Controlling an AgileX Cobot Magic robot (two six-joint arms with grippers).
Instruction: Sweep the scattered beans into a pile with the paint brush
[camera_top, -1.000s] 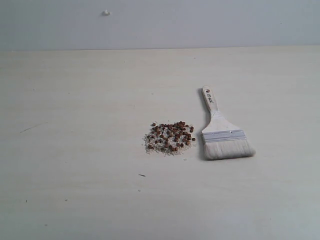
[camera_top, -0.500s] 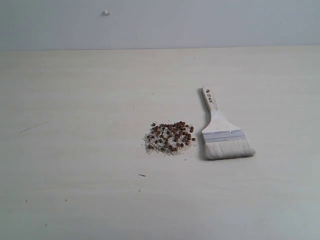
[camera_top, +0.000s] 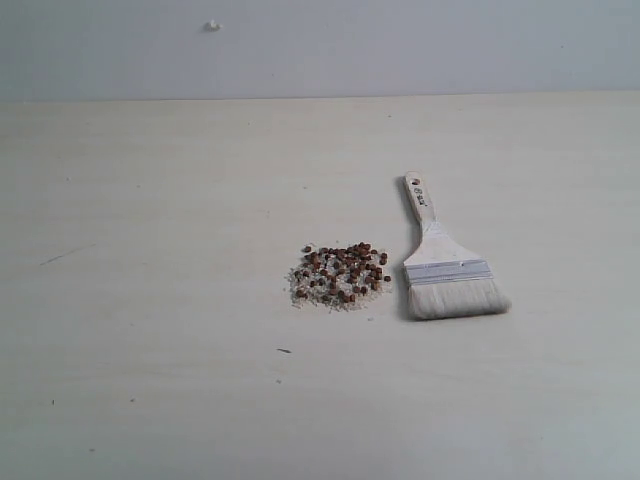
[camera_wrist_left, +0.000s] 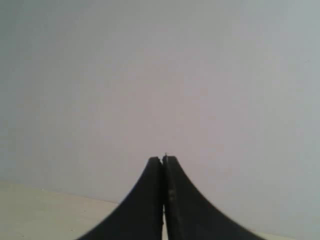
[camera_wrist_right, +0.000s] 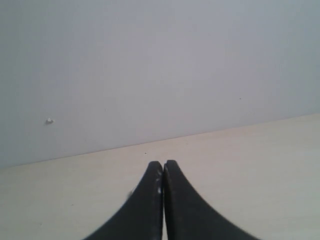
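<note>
While I look on, left gripper (camera_wrist_left: 163, 159) and right gripper (camera_wrist_right: 163, 163) both pressed closed, gripping nothing; paint brush (camera_top: 447, 264) flat on bench (camera_top: 150, 300), just beside pile (camera_top: 338, 280) of beans (camera_top: 346, 266).

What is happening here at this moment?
Nothing is being handled right now. The paint brush lies flat on the table, beside the beans and apart from them. The beans sit heaped in one small cluster, mixed with whitish crumbs. The left jaws and the right jaws are shut and empty, out of the exterior view.
</note>
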